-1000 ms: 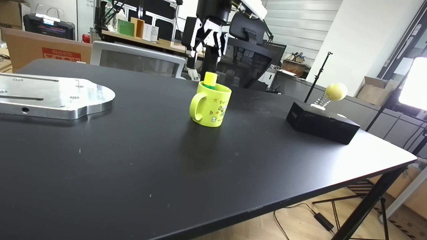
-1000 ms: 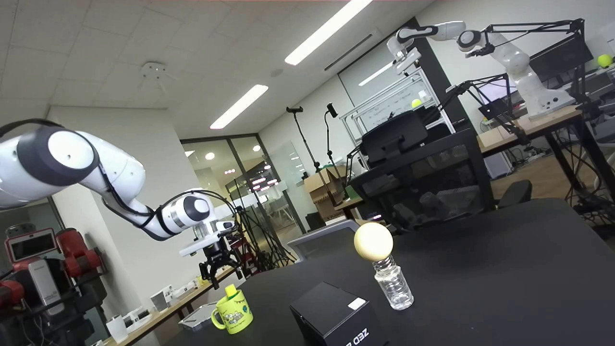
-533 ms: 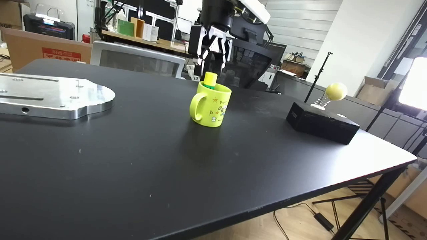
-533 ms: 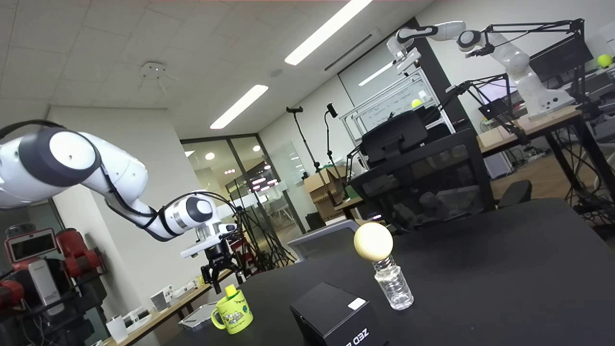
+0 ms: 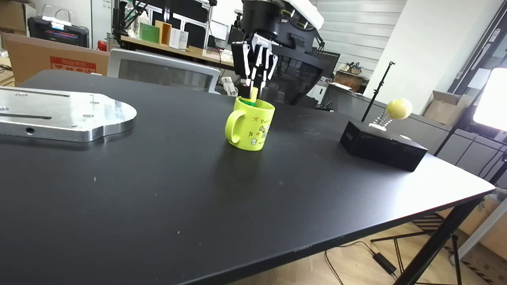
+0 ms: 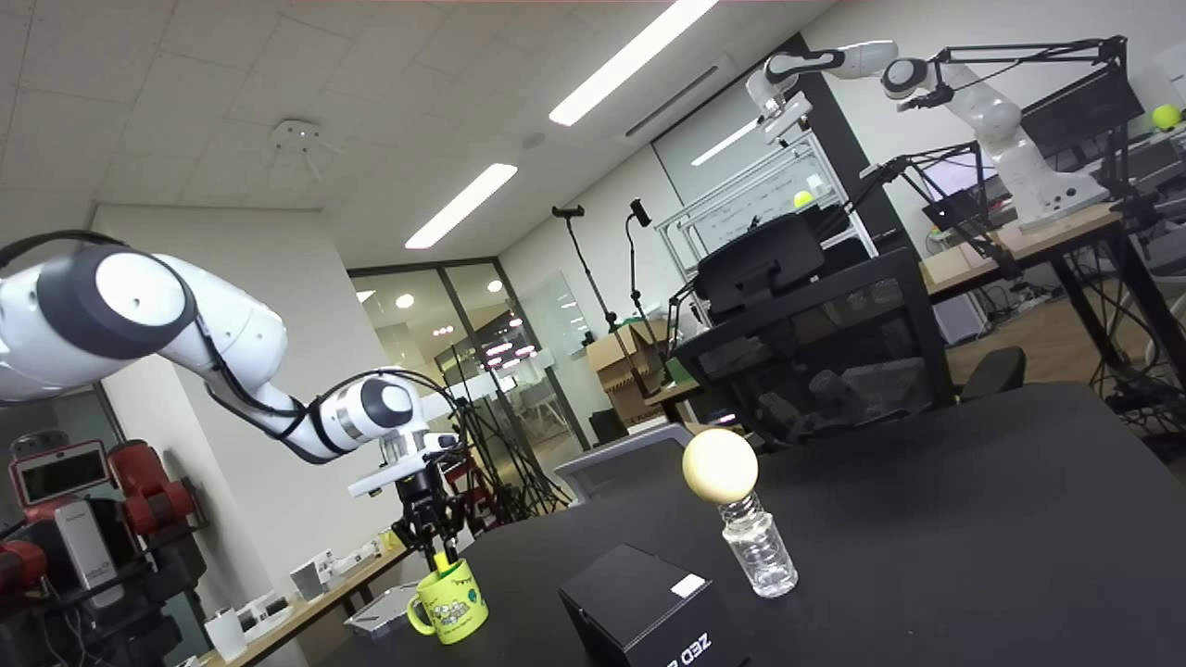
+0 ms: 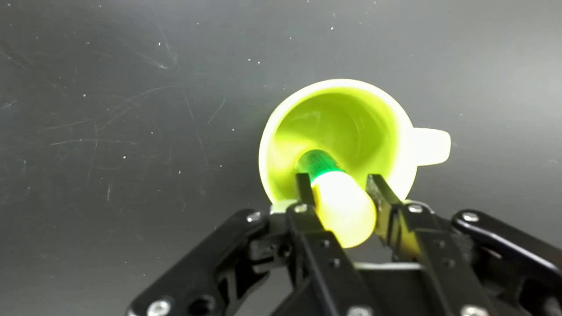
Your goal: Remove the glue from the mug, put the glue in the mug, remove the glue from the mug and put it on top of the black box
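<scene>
End effector (image 7: 339, 184) closed in on glue (image 7: 344, 210), lower part inside mug (image 5: 251, 128).

Glue (image 7: 336, 199) in mug (image 5: 253, 128); black box (image 6: 639, 593) well apart.
I hold the glue by its yellow cap (image 7: 347, 215), green section (image 7: 318, 163) below; mug yellow-green, printed, standing upright; box lying flat.

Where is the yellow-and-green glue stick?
Right of centre in the wrist view, the glue stick pokes from the round lime mug, the black pincer closed on its top.
</scene>
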Robot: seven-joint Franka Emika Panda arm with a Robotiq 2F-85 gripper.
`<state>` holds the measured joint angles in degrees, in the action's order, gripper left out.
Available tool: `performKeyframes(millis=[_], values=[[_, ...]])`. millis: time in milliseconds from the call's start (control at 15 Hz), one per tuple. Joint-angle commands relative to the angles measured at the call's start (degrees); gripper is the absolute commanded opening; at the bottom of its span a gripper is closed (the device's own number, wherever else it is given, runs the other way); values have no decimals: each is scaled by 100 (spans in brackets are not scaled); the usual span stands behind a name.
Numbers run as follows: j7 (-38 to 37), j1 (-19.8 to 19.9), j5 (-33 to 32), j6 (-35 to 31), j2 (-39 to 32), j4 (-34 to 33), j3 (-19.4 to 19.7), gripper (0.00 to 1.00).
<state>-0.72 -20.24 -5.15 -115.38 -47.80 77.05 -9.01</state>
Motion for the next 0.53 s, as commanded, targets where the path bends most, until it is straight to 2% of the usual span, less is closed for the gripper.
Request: performKeyframes(millis=[0, 267, 467], values=[[168, 65, 27, 121, 121, -6, -51, 9], [560, 203, 120, 7, 608, 332, -192, 9], [1182, 411, 344, 26, 1068, 599, -414, 9]])
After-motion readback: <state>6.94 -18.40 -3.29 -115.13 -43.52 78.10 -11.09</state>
